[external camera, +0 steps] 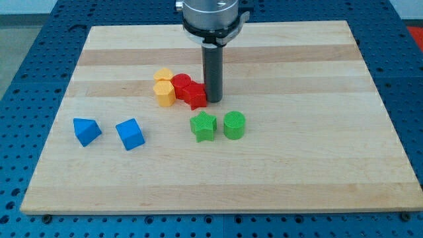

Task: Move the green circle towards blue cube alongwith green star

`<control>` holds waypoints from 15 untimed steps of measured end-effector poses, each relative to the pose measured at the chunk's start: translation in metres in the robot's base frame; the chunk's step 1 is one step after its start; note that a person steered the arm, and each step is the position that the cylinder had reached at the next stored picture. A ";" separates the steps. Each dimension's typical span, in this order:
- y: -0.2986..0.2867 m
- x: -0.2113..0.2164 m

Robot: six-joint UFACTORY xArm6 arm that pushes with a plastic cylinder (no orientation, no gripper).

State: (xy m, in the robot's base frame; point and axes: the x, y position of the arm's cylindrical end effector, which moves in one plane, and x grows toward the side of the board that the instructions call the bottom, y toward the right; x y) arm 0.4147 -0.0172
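The green circle (pixel 234 125) lies just right of the green star (pixel 203 126), the two almost touching, a little below the board's middle. The blue cube (pixel 130 133) sits to the left of the star, with a second blue block (pixel 86 131) further left. My tip (pixel 213 100) stands low just behind the green star and circle, right beside the red star (pixel 195 96).
A red circle (pixel 182 85) and the red star cluster with two yellow blocks, one (pixel 163 75) above the other (pixel 164 93), left of the tip. The wooden board (pixel 330 165) lies on a blue perforated table.
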 end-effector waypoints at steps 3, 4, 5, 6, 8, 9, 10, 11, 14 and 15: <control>0.061 0.010; 0.091 0.041; 0.100 0.063; 0.090 0.086; 0.045 0.076; 0.060 0.072; 0.073 0.047; 0.073 0.013; 0.059 0.040; 0.041 0.045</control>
State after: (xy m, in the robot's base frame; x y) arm 0.4594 0.0241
